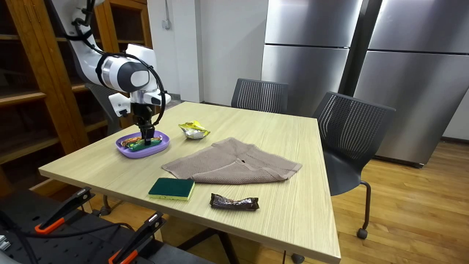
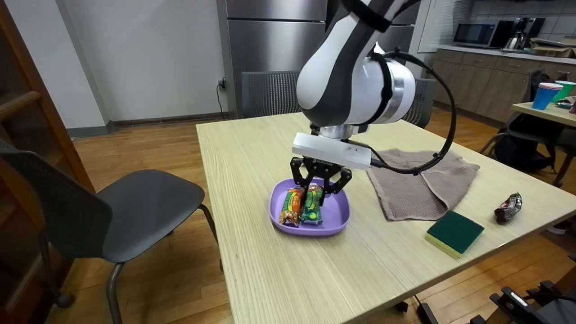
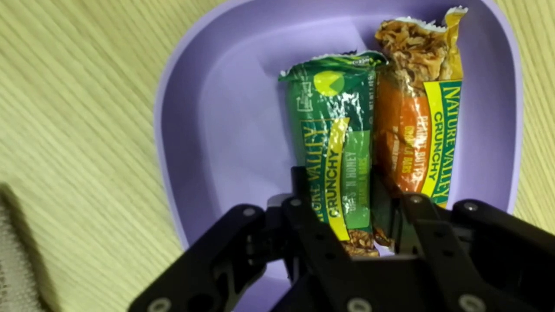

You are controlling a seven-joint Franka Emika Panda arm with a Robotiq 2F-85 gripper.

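A green granola bar (image 3: 331, 108) and an orange granola bar (image 3: 409, 130) lie side by side in a purple tray (image 3: 234, 99). My gripper (image 3: 337, 173) points down into the tray. Its fingers sit on both long sides of the green bar and appear to touch it; the right finger is between the two bars. The green bar's near end is partly hidden by the fingers. In both exterior views the gripper (image 1: 147, 138) (image 2: 315, 198) reaches into the tray (image 1: 137, 155) (image 2: 335, 216), and the green bar (image 2: 312, 211) rests there.
A yellow and silver packet (image 1: 194, 130) lies near the tray. A brown cloth (image 1: 220, 157) is spread mid-table. A green and yellow sponge (image 1: 171, 189) and a dark wrapped bar (image 1: 234, 202) lie near a table edge. Chairs (image 1: 351, 132) stand around the table.
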